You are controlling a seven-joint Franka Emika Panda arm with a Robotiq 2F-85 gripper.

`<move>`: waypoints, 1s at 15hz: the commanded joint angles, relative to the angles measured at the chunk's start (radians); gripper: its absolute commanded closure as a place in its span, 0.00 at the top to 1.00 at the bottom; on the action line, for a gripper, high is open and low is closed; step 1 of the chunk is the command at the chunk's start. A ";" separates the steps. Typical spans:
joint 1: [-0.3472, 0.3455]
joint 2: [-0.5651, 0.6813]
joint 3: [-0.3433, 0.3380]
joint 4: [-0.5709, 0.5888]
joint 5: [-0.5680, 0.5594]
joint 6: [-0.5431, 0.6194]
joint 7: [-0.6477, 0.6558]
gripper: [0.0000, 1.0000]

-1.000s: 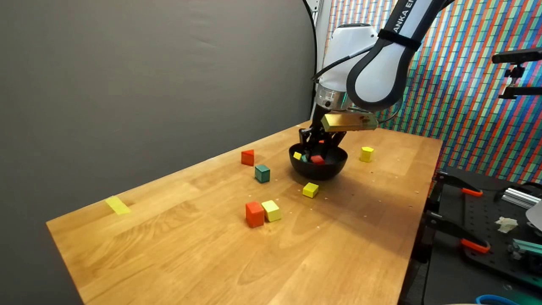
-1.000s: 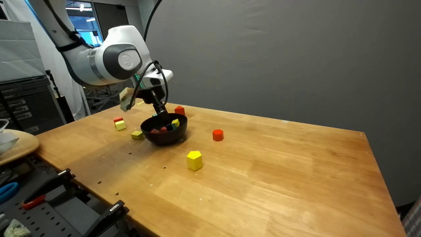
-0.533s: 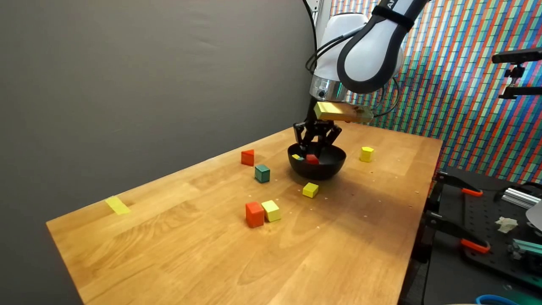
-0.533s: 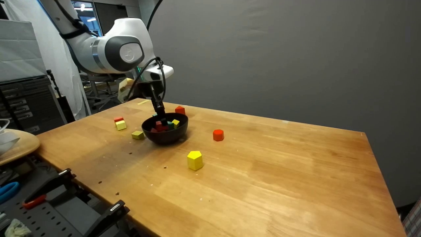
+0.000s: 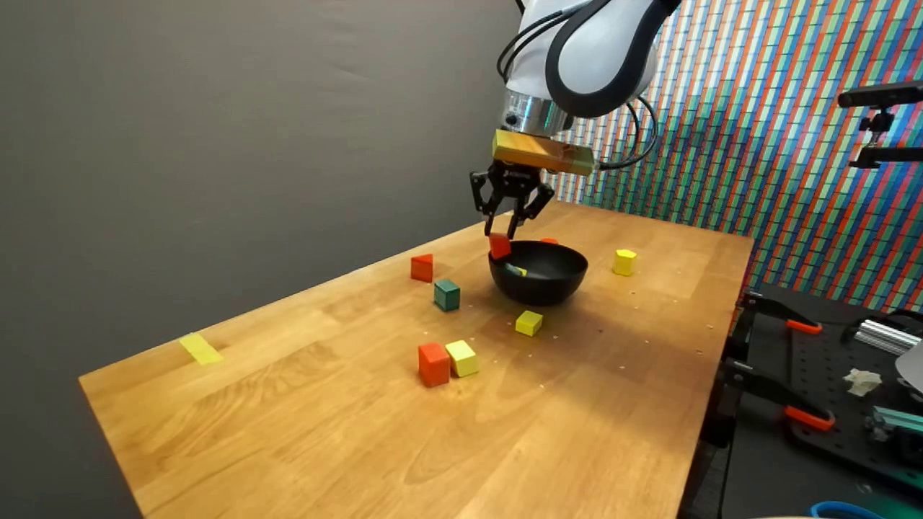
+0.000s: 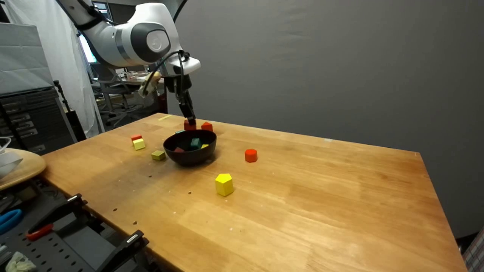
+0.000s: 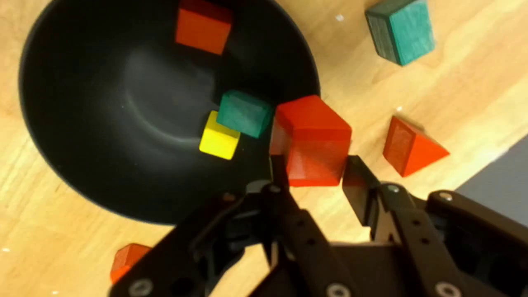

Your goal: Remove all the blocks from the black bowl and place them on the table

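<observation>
1. Bowl (image 7: 82, 165): left half of wrist view, sitting on the wooden table (image 5: 324, 432). Three blocks visible inside: orange-red block (image 7: 204, 27) near the top, green block (image 7: 245, 113) and yellow block (image 7: 218, 140) nearer centre, those two overlapping in view.
2. Red block (image 7: 315, 140): right of centre in wrist view, overlapping the bowl's rim. Can't tell if they touch.
3. Pincer (image 7: 317, 169): clamped on that red block, both sides.
4. Wrist view, on table: green cube (image 7: 400, 31) upper right, red wedge (image 7: 414, 146) right, second red block (image 7: 130, 260) lower left, partly hidden.
5. In an exterior view: orange cube (image 5: 433, 365) beside pale yellow cube (image 5: 461, 358), lower middle; low yellow block (image 5: 528, 324) just below bowl; five-sided yellow block (image 5: 624, 262) right of bowl; tape (image 5: 200, 349) at left.
</observation>
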 commanded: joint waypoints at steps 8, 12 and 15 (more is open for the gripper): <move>-0.006 0.155 -0.191 0.340 -0.518 -0.225 0.570 0.14; -0.127 0.278 -0.085 0.444 -0.418 -0.241 0.504 0.14; -0.242 0.302 0.027 0.445 -0.273 -0.163 0.361 0.16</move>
